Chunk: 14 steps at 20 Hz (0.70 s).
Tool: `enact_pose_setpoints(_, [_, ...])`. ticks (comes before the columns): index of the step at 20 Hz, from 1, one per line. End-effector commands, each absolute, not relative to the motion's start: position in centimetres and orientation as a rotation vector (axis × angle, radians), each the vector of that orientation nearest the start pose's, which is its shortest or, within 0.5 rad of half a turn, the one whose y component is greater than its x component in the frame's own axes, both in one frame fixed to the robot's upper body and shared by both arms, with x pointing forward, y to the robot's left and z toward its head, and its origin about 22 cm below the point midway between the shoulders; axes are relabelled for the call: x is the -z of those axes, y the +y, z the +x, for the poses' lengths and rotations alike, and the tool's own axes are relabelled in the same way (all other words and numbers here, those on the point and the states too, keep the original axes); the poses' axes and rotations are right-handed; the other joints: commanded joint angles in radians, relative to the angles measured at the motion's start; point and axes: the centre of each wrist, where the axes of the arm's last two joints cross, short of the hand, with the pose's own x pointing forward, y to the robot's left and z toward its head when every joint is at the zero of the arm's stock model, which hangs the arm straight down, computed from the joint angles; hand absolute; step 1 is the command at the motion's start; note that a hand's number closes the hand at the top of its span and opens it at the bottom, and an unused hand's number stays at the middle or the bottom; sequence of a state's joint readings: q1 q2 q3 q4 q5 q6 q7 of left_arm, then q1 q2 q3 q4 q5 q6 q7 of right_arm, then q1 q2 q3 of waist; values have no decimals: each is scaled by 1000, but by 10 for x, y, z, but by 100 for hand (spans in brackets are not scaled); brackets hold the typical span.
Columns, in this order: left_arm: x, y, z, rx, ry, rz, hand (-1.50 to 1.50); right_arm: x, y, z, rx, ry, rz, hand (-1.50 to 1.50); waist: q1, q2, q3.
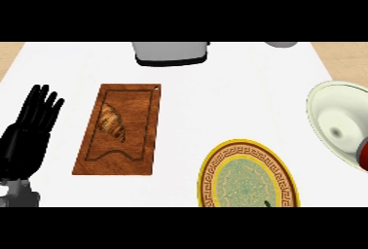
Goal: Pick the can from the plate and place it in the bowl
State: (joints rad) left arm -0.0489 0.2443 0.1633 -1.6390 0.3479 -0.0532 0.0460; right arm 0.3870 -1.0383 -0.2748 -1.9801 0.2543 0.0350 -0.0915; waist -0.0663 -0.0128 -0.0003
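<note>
One hand shows over the white counter (215,97): the left hand (25,141), at 9 o'clock in the head view, is open, its black fingers straight, pointing toward 12 o'clock and holding nothing. The right hand is out of view, so its state cannot be told. The plate (282,171), yellow-rimmed with a patterned green centre, lies at 5 o'clock, cut by the view's lower edge. The cream bowl (323,109) sits at 3 o'clock, partly past the right edge and apart from the plate. A red shape that appears to be the can (363,156) shows at the bowl's 5 o'clock, against its lower rim and mostly cut off by the frame; whether it is inside the bowl cannot be told. A wooden board (137,141) lies between the left hand and the plate, long side running 12 to 6, with a bread (111,121) on its upper left part. A grey toaster-like appliance stands at 12 o'clock.
</note>
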Motion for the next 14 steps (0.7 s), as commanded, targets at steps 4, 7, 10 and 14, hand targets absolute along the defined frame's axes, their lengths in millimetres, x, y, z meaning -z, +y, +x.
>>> enact_pose_setpoints(4, [-62,301,282,-67,-1704,-69,0,-210,-465,169,-877,-1511,-1052,150,49,13,0])
enact_pose_setpoints(7, [-62,295,261,-53,-1681,-103,0,-190,-469,190,-825,-1467,-1043,150,79,14,1])
enact_pose_setpoints(10, [-52,307,264,-47,-1693,-90,0,-197,-487,214,-787,-1494,-1014,150,89,17,1])
enact_pose_setpoints(14, [-64,292,267,-41,-1698,-104,0,-175,-502,242,-745,-1526,-991,150,94,17,1])
